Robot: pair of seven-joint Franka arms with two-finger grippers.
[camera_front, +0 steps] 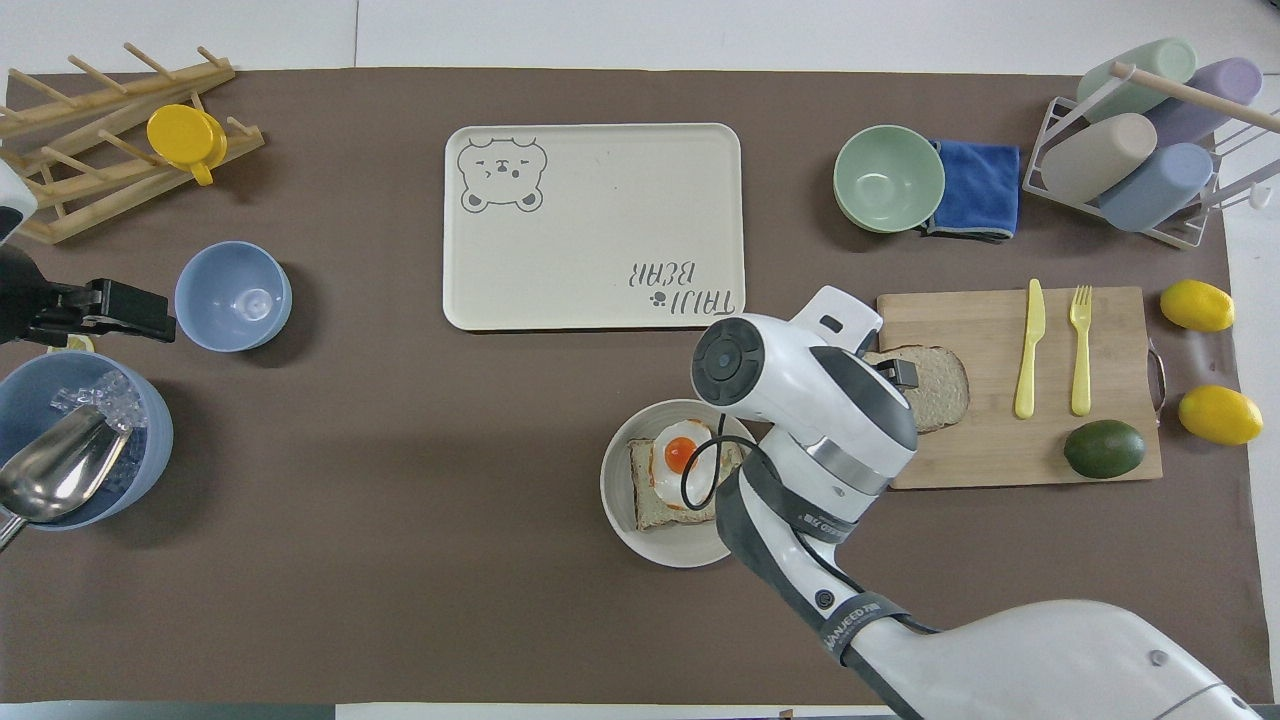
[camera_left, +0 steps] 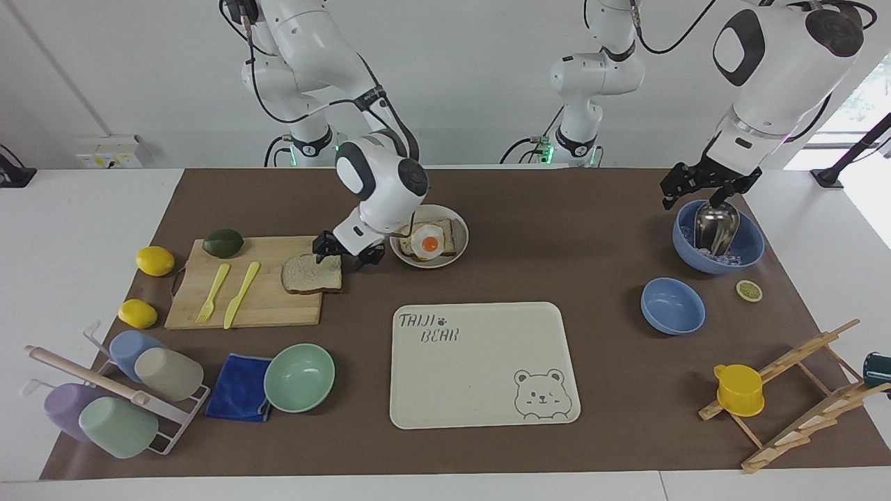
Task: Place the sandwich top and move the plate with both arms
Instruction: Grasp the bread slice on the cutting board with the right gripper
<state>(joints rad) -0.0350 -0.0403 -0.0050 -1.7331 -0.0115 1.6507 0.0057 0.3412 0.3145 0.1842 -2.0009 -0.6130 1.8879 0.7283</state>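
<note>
The sandwich top (camera_left: 310, 275), a plain brown bread slice, lies on the wooden cutting board (camera_left: 264, 306), at the corner beside the plate. It also shows in the overhead view (camera_front: 942, 385), half covered by the right arm. The off-white plate (camera_left: 454, 256) (camera_front: 615, 500) holds a bread slice with a fried egg (camera_left: 429, 243). My right gripper (camera_left: 346, 253) is open and low over the slice's edge toward the plate, fingers either side of it. One finger (camera_front: 903, 373) shows in the overhead view. My left gripper (camera_left: 699, 195) (camera_front: 140, 315) waits open over the ice bowl.
The bear tray (camera_left: 480, 410) lies farther from the robots than the plate. A knife, fork and avocado (camera_left: 223, 243) lie on the board, with two lemons beside it. A mint bowl (camera_left: 299, 377), blue cloth and cup rack stand beyond the board. Blue bowls (camera_left: 672, 305) stand at the left arm's end.
</note>
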